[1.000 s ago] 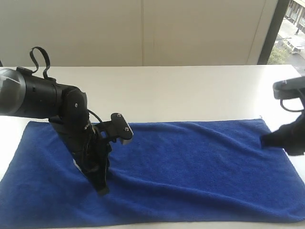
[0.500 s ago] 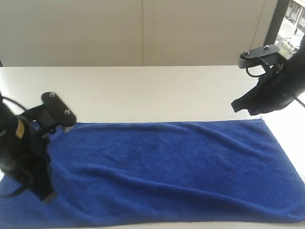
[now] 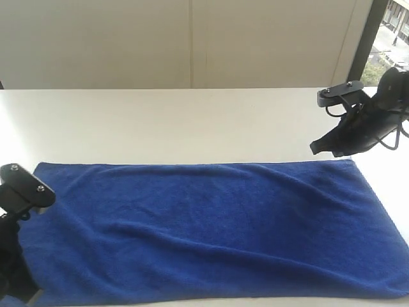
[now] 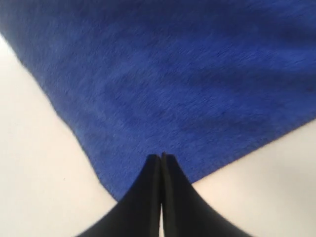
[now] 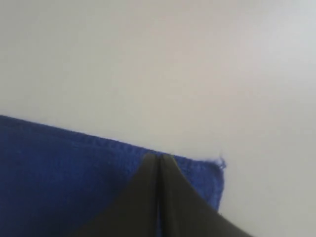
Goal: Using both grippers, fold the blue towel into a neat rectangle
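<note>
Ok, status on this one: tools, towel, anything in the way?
Left tool shut, tips over one corner of the blue towel. Right tool shut, over the diagonally opposite corner. Towel spread flat, no fold yet. Nothing in the way.

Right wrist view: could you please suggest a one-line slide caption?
Shut black right gripper at a corner of the deep royal-blue terry towel on the white table.
</note>
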{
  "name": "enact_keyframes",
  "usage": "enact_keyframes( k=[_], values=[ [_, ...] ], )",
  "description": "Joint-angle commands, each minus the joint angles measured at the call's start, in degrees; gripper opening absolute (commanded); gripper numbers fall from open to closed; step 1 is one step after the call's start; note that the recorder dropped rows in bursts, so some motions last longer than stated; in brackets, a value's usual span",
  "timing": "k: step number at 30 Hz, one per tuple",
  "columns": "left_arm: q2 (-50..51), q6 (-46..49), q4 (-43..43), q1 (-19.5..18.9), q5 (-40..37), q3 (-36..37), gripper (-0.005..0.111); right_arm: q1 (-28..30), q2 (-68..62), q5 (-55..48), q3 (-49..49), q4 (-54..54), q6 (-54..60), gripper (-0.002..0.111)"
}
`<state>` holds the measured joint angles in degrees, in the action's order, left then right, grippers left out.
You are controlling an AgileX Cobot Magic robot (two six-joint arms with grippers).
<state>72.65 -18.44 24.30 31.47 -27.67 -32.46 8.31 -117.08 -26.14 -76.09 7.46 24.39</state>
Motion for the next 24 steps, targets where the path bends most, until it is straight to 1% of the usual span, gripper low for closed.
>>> enact_keyframes(
  k=[1, 4, 8, 16, 21, 24],
  values=[
    [1.11, -3.86, 0.2, -2.78, -2.96, 0.7, 0.0, 0.41, -0.59, 0.57, -2.15, -2.49, -0.64, 0.0],
    [1.47, -3.84, -0.28, -2.79, -4.66, 0.81, 0.0, 1.18, -1.17, 0.57, -2.95, -2.49, -1.41, 0.0],
    [2.41, -3.84, 0.03, -2.79, -0.83, 1.93, 0.0, 2.16, -3.04, -0.99, -3.17, -2.34, -1.69, 0.0],
    [2.41, -3.84, -0.24, -2.79, -0.16, 1.93, 0.0, 2.51, -5.98, 0.04, -3.17, -2.11, -1.69, 0.0],
    [2.41, -3.84, -1.84, -2.79, 1.55, 1.93, 0.0, 5.29, -7.96, 2.94, -3.85, -6.21, -3.69, 0.0],
    [2.41, -3.84, -2.2, -2.79, 2.57, 1.93, 0.0, 6.56, -8.55, 2.94, -5.42, -6.21, -3.78, 0.0]
  ],
)
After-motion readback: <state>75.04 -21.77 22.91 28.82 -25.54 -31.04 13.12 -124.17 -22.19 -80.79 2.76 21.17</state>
